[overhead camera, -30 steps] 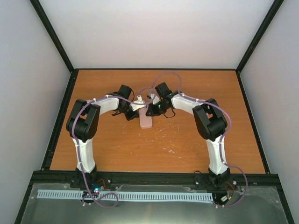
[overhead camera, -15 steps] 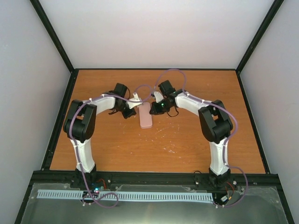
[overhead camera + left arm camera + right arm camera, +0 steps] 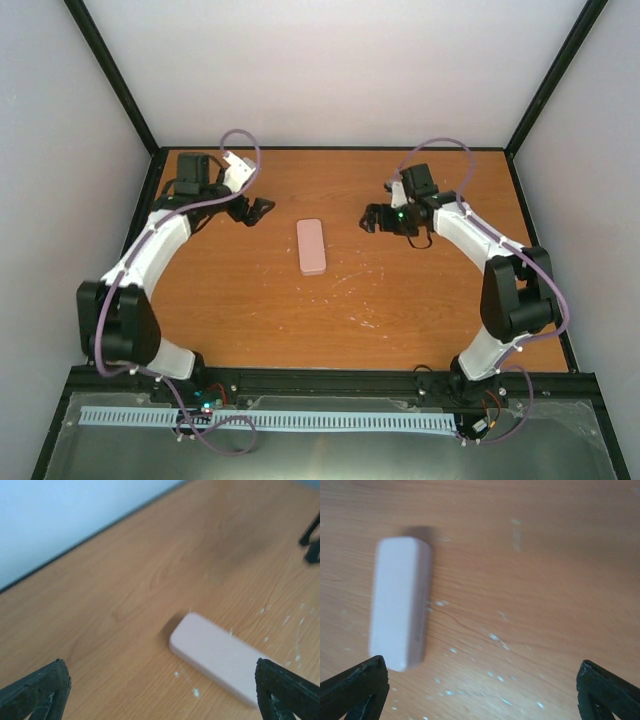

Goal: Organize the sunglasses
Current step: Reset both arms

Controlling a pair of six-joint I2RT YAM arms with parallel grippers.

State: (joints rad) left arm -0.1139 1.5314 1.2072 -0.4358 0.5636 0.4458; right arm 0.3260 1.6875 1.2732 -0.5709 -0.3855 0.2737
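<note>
The sunglasses are out of view in every frame. A closed oblong pale pink case [image 3: 312, 246] lies flat in the middle of the wooden table, its long side running near to far. My left gripper [image 3: 259, 210] hovers to its left, open and holding nothing. My right gripper [image 3: 371, 219] hovers to its right, also open and holding nothing. In the left wrist view the case [image 3: 220, 657] lies ahead toward the right finger of the gripper [image 3: 160, 700]. In the right wrist view the case [image 3: 400, 602] lies ahead to the left of the gripper [image 3: 480, 695].
The wooden table [image 3: 400, 310] is ringed by a black frame [image 3: 330, 378] and white walls. Small white specks [image 3: 495, 637] dot the wood near the case. The left arm's elbow stands at the near left, the right arm's at the near right.
Both grippers were shut and close together at the far end of the case. They have opened and swung apart, the left one to the far left, the right one to the right. The case stays put.
</note>
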